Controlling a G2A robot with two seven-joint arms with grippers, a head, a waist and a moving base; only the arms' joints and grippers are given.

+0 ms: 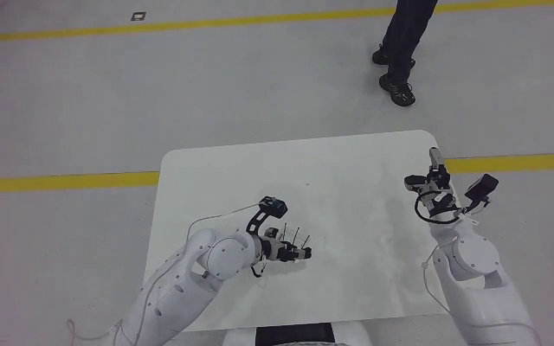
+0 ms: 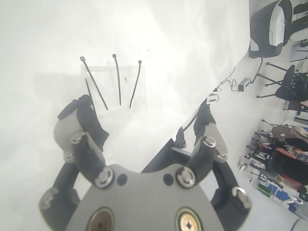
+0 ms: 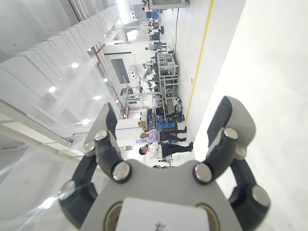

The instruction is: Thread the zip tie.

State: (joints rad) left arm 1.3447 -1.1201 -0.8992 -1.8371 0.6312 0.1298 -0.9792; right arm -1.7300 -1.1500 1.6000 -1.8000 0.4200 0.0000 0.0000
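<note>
Black plastic zip ties (image 2: 117, 79), four of them, lie fanned out side by side on the white surface (image 1: 346, 173), in its near half and a little toward the left edge, well in from every corner. Three have their square heads pointing away from the left claw (image 2: 142, 109) and their thin tails pointing toward it; the fourth has its thin tail pointing away. Three lie fully in sight on a faint clear sheet (image 2: 142, 90). The fourth, at the outer side of the fan, runs behind one of the claw's fingers (image 2: 89, 118), and whether that finger touches it cannot be told. The left claw is spread wide and holds nothing. It hangs just beside the near ends of the ties, with one finger next to them and the other seen against the surface's edge. The right claw (image 3: 166, 111) is also spread wide and empty. It sits above the right edge of the surface, near the far right corner, well apart from the ties, pointing away toward the hall beyond.
</note>
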